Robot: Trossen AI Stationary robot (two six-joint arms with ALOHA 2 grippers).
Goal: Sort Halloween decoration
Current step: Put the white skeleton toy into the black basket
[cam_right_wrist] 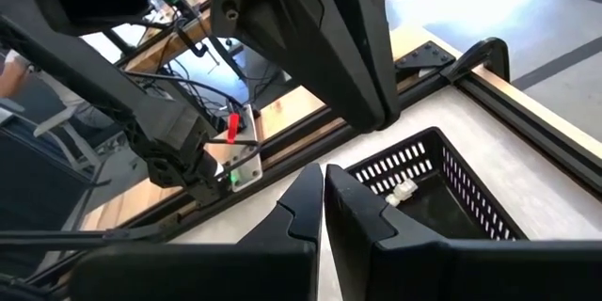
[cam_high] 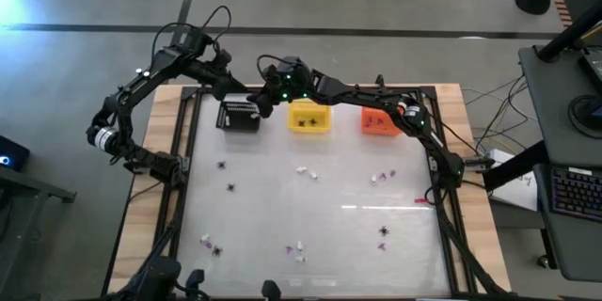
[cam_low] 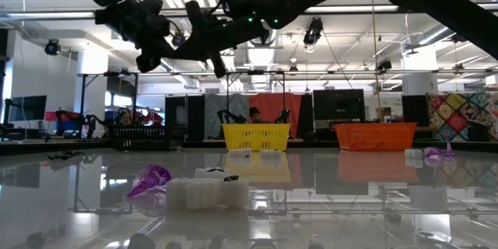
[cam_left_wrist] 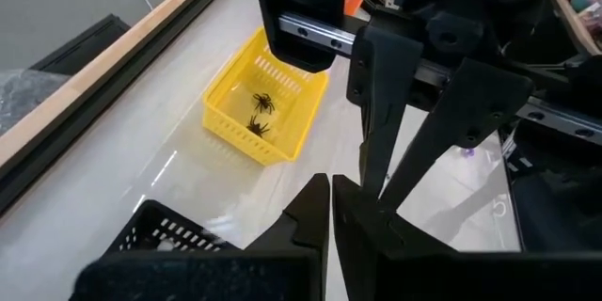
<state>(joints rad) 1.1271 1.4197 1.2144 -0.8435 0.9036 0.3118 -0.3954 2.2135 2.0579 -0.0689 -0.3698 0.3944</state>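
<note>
Near edge, hard to read: the trinkets (cam_high: 299, 245) scattered across the table (cam_high: 310, 198) are so tiny from above that white, black and purple bits barely separate; from table height a purple bit (cam_low: 149, 179) and a white clump (cam_low: 208, 193) lie closest.
Hidden: what the orange basket (cam_high: 378, 121) holds cannot be made out.
Surface: glossy pale sheet on a wooden-edged table, mirroring the ceiling lights.
Room: open workshop beyond, monitors and frames at the back.
Far row: black basket (cam_high: 239, 116) left with a white bit (cam_right_wrist: 403, 191) inside, yellow basket (cam_high: 308, 118) middle with black spiders (cam_left_wrist: 261, 113), orange right.
Left gripper (cam_left_wrist: 331, 198): fingers pressed together, empty, above the black basket.
Right gripper (cam_right_wrist: 323, 188): closed, empty, reaching across over the same basket.
</note>
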